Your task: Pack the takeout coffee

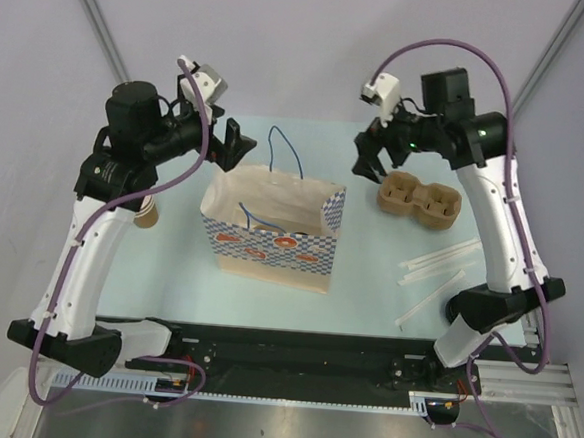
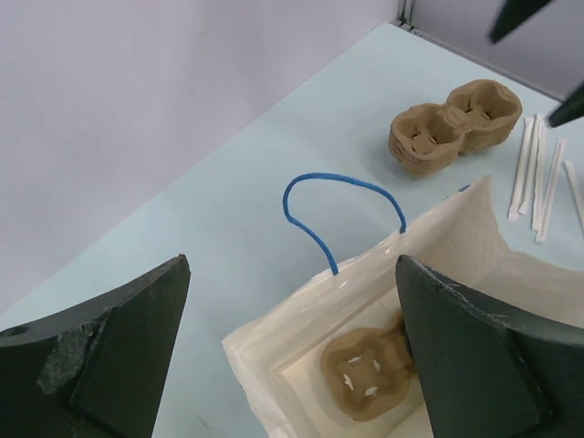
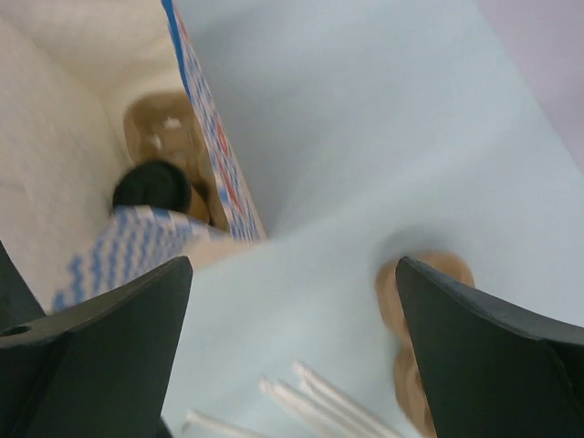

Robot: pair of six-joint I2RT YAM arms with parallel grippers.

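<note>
Your right gripper [image 1: 371, 159] hangs spread wide and empty, and so does your left gripper [image 1: 235, 145]. From the right one, the takeout coffee [image 3: 151, 185] sits down and to the left, lid up, inside the paper bag [image 1: 270, 240]. Neither arm is clearly nearer.

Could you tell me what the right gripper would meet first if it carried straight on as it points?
Probably the table, between the paper bag and the cup carrier, though depth is unclear.

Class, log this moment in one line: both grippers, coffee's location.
left gripper: open, empty | right gripper: open, empty | takeout coffee: inside paper bag
</note>
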